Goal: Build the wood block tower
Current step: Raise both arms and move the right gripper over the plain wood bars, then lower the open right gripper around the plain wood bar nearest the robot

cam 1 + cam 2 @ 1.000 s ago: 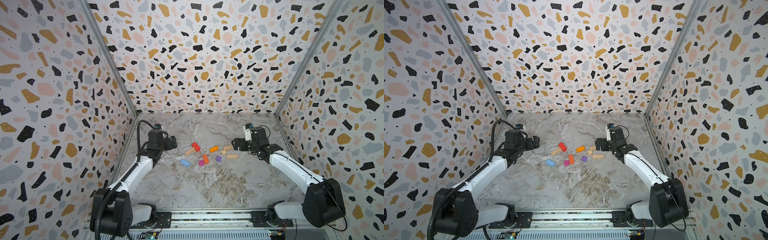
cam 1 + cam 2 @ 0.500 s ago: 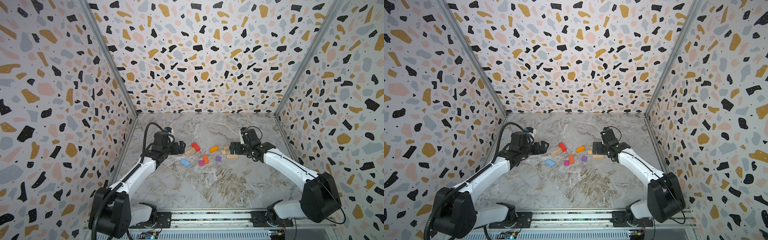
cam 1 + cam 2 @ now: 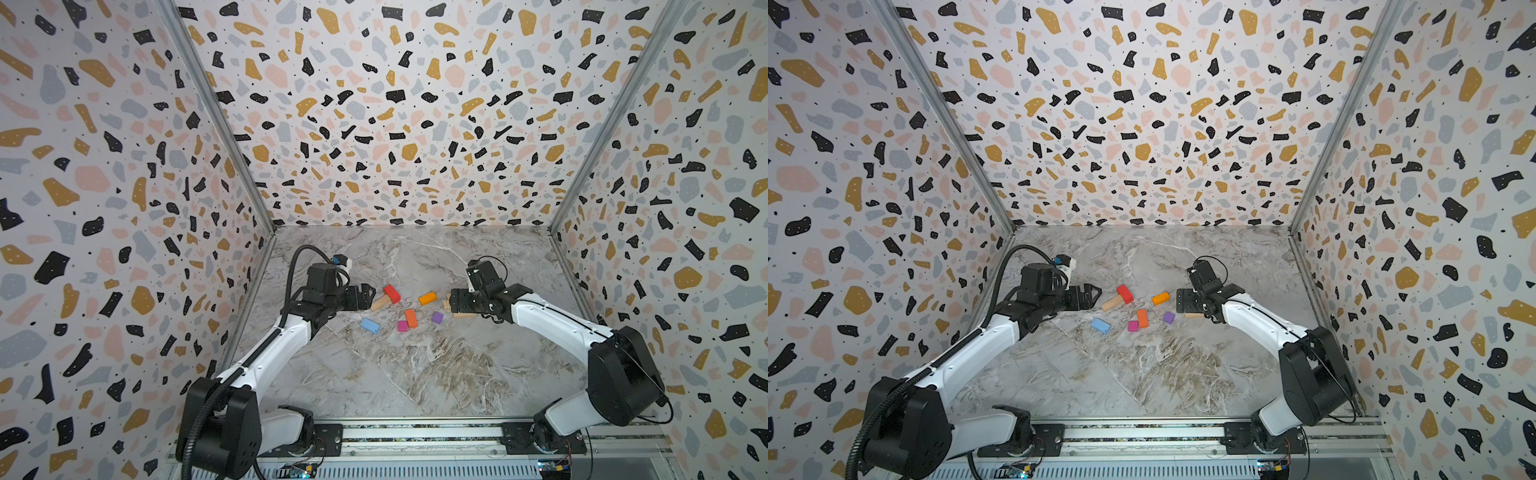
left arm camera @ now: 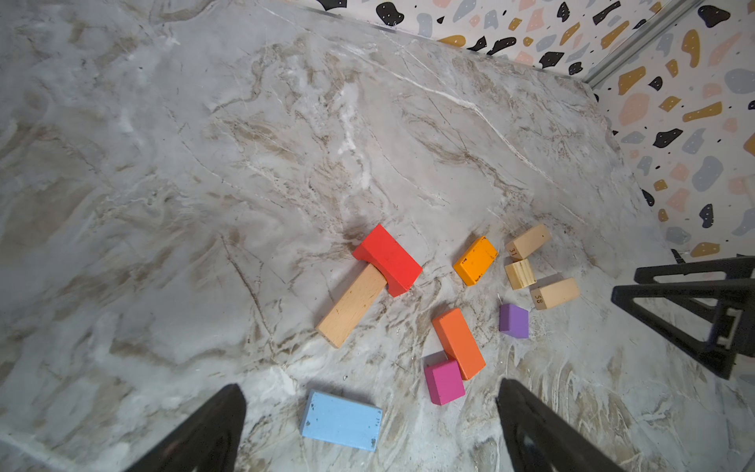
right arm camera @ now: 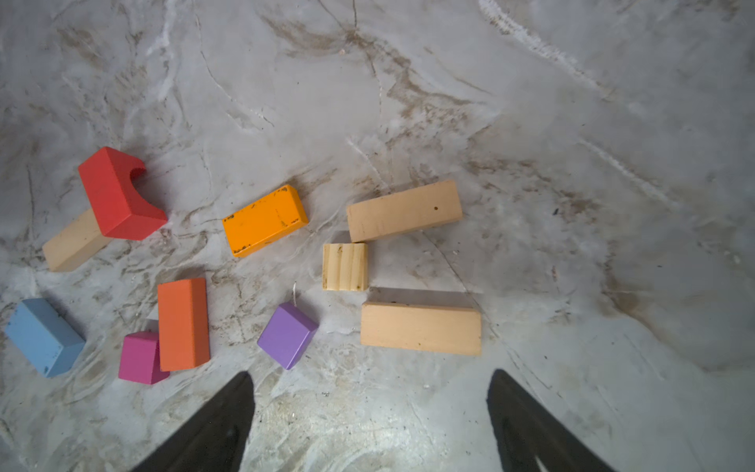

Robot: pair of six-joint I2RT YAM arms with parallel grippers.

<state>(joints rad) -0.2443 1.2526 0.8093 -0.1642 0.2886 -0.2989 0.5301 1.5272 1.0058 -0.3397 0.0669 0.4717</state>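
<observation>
The wood blocks lie loose on the marble floor, and no tower shows. A red notched block (image 3: 391, 293) stands against the end of a tan bar (image 3: 379, 303). Around them are a yellow-orange block (image 3: 427, 297), an orange block (image 3: 411, 318), a magenta cube (image 3: 402, 326), a purple cube (image 3: 436, 318) and a light blue block (image 3: 370, 325). My left gripper (image 3: 368, 297) is open and empty beside the tan bar, with the blue block (image 4: 341, 421) between its fingers' lines. My right gripper (image 3: 453, 300) hangs open over two tan bars (image 5: 421, 329) and a tan cube (image 5: 345, 266).
Speckled walls (image 3: 386, 124) close in the floor at the back and on both sides. The two grippers face each other across the cluster, and the right gripper (image 4: 694, 310) shows in the left wrist view. Bare marble (image 3: 415, 374) stretches toward the front rail.
Both arms have closed in on the blocks: the left gripper moved right, up to the tan bar, and the right gripper came down and left over the tan pieces. No block has moved.
</observation>
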